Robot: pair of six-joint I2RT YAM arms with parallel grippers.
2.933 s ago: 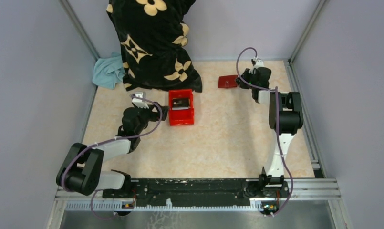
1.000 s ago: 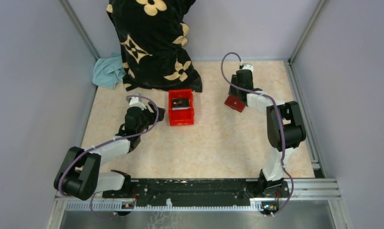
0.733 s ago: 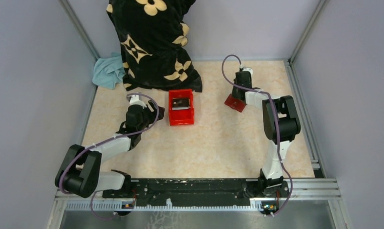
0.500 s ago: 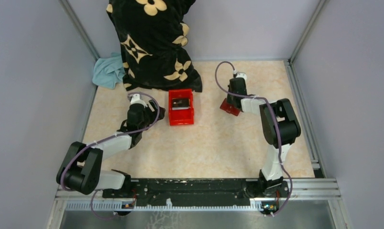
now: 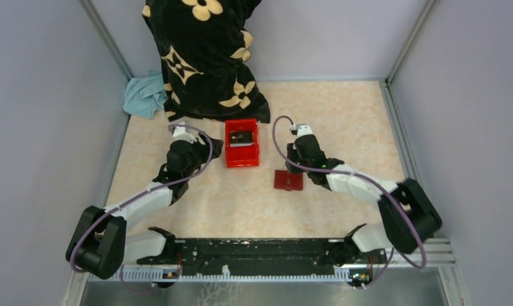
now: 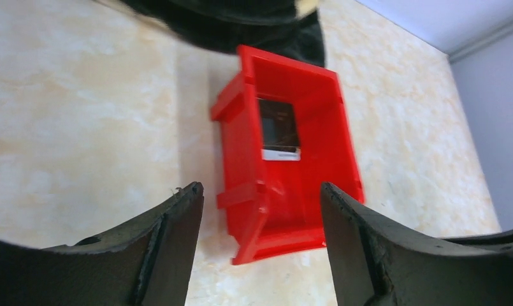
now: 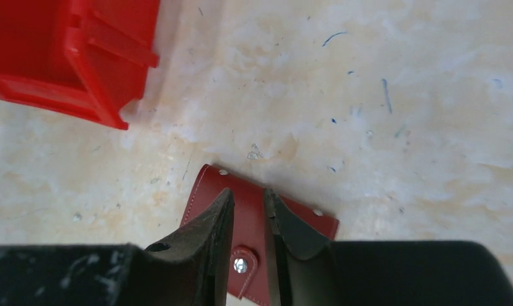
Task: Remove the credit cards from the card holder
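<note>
here, the right end effector (image 7: 248,199) is nearly closed just above the dark red card holder (image 5: 288,181), near the middle of the marbled tabletop (image 5: 330,121), nearer and to the right of a red plastic bin (image 5: 242,160). the holder rests on the tabletop. nothing grips it. no credit cards show; they are probably inside. the left end effector (image 6: 260,188) hovers open just left of the bin, seemingly ready to help. no writing is readable: the clasp tab bears a plain metal snap (image 7: 240,266), and a white label (image 6: 280,153) inside the bin is blurred.

Dark red card holder (image 5: 288,180), folded, flat
</note>
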